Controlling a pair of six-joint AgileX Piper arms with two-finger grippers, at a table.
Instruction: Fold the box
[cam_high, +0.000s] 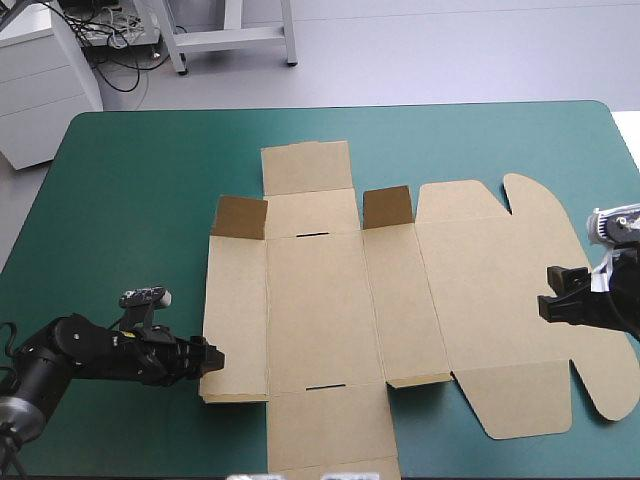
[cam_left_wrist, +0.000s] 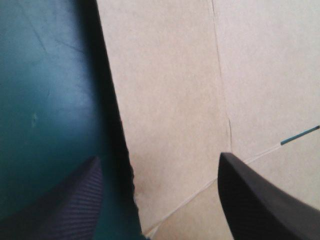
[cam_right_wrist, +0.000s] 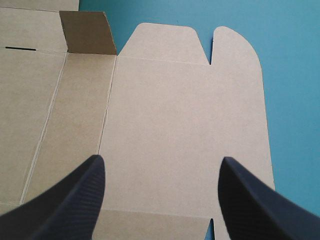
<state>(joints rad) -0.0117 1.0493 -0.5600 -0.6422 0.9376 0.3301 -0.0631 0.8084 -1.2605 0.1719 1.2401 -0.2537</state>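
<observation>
Box (cam_high: 330, 290): lying mostly flat mid-table on teal-green cover (cam_high: 130, 200), long axis left to right, rounded lid tabs pointing right; two small flaps (cam_high: 240, 216) raised at far side; early step, probably raising left wall; left gripper (cam_left_wrist: 159, 157) spread wide astride left edge; right gripper (cam_right_wrist: 162, 158) spread wide over lid panel; next: pinch left edge, lift.

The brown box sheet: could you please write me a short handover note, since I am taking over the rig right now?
Left pincer: open, straddling the left edge of the box, a flat cut sheet of brown board, near its near corner.
Right pincer: open, over the sheet's right lid panel, holding nothing.
Box: spread mid-table on the teal-green cover.
Done: only four small flaps stand up.
Left: raise the walls and tuck them.
</observation>
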